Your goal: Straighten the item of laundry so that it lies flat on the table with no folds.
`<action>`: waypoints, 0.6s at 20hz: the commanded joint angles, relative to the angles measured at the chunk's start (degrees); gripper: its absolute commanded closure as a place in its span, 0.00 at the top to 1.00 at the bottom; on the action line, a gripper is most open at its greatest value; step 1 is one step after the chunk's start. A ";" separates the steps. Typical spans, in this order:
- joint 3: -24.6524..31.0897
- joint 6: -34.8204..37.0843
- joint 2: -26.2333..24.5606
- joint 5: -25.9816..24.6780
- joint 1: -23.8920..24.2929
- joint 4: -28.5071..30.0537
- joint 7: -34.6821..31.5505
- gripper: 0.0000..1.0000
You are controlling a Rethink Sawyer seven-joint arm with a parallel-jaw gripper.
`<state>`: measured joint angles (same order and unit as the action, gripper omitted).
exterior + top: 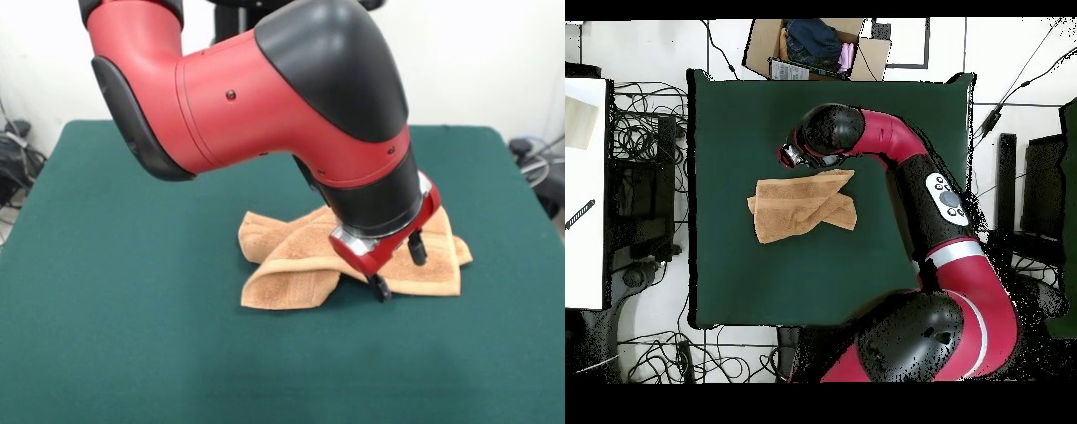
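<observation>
— So, how much of the towel (pixel 291 269) can you see?
— Not all: the arm (pixel 265 97) hides its far middle part. It lies folded and rumpled on the table (pixel 124 353), layers crossing, a ribbed band along one edge.
— And the gripper (pixel 398 268)?
— Its two dark fingers (pixel 417 249) stand apart, spread over the towel's edge, one tip at the cloth. Whether they touch it, I cannot tell.

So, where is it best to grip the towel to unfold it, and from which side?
Probably the towel's folded-over top layer, at its free corner near the gripper. Come from above: the towel lies low on the table, so only a downward pinch catches one layer.
</observation>
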<state>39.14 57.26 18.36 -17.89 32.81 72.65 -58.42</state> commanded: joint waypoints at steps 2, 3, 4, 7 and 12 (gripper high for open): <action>0.85 2.23 -1.70 -0.19 0.32 0.97 4.12 1.00; 0.87 2.42 -1.80 -0.12 0.29 0.87 4.18 1.00; 0.92 2.77 -1.96 -0.01 0.20 0.66 4.27 1.00; 1.00 3.65 -2.37 0.21 0.09 0.17 4.59 1.00; 1.03 3.99 -2.55 0.34 0.03 0.02 4.63 1.00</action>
<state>39.14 57.28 18.15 -17.87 32.81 72.65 -58.42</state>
